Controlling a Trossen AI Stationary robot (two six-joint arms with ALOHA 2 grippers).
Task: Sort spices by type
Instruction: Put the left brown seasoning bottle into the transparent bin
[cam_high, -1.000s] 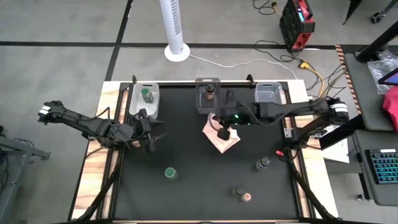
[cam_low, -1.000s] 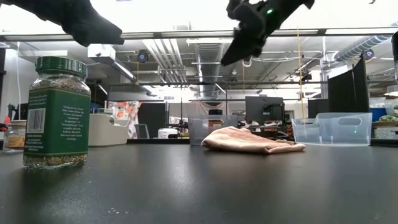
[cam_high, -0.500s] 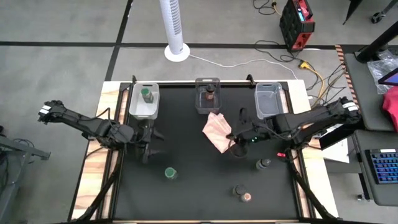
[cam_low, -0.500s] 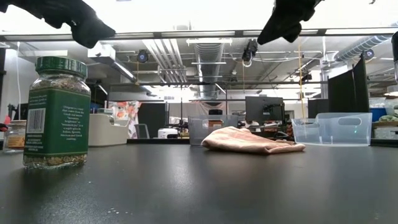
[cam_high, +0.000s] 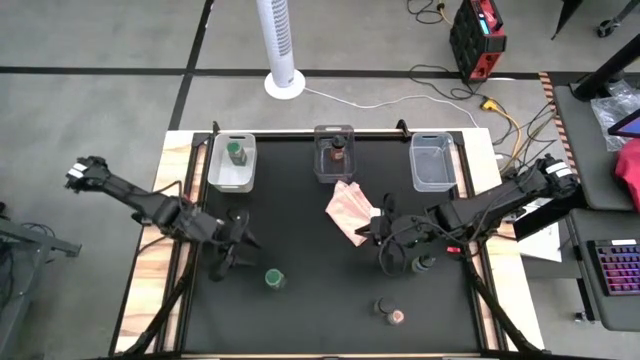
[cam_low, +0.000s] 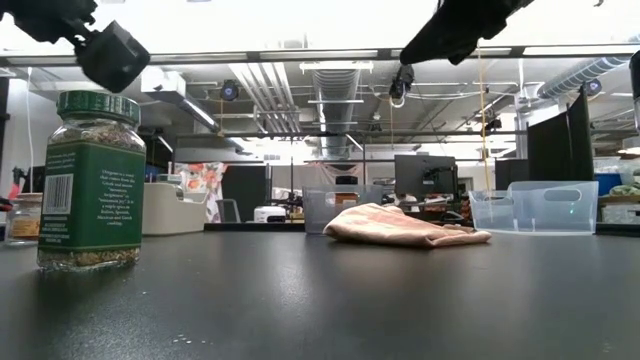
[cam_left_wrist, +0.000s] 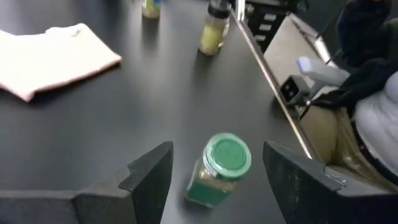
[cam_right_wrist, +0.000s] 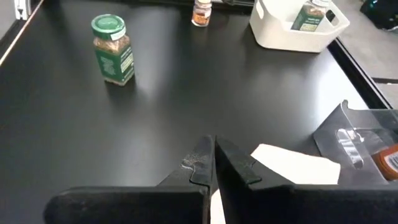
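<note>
We have the left gripper (cam_high: 233, 252) poised above the black table (cam_high: 300, 200), its jaws spread wide and empty, with the loose green-lidded jar (cam_left_wrist: 219, 168) standing upright just ahead of the fingertips, which we read as the line-up for a grasp. That jar (cam_high: 272, 279) is fairly tall and square-sided, with a flat green lid, a green label and brownish flakes showing through the glass in the low view (cam_low: 92, 180). Its likely home is the white bin (cam_high: 232, 165) at the far left edge, where another green-lidded jar (cam_high: 235, 152) already stands; a brown-lidded jar (cam_high: 338, 152) sits in the clear middle bin (cam_high: 334, 165), and the clear right bin (cam_high: 433, 163) looks empty. The right gripper (cam_high: 385, 240) hangs with its jaws pressed fully together and nothing between them, just beside the pink cloth (cam_high: 350, 212), near a dark-lidded jar (cam_high: 425, 263). Two more jars (cam_high: 390, 310) stand close together near the front edge; one shows a pinkish lid, though from above we cannot be sure of the other's colour.
</note>
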